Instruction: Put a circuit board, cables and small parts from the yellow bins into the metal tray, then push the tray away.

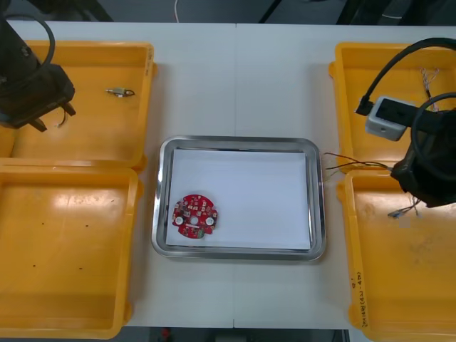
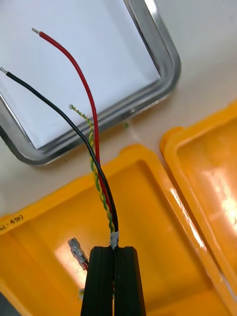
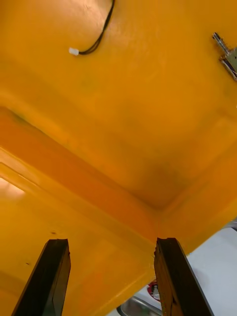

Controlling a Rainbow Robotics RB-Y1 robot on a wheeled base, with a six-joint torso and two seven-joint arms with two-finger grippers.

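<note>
Cables (image 2: 102, 190) | clamped in right jaws, tips at tray (image 2: 163, 79) rim | left jaws apart, above yellow bin (image 3: 123, 123)

The bins (image 1: 64, 249) are yellow on a pale table (image 1: 235, 78). The tray (image 1: 239, 140) has a shiny silver rim and a white inside; the circuit board (image 1: 195, 216) at its near left corner is red (dotted with silver). The right gripper's (image 2: 114, 249) black fingers (image 2: 100, 281) hold cables (image 2: 95, 133): one red, one black, one twisted yellow and green.

Metal tray (image 1: 239, 143) between yellow bins (image 1: 71, 271), red circuit board (image 1: 195, 216) in its near-left corner, cables (image 1: 353, 165) by its right rim
</note>
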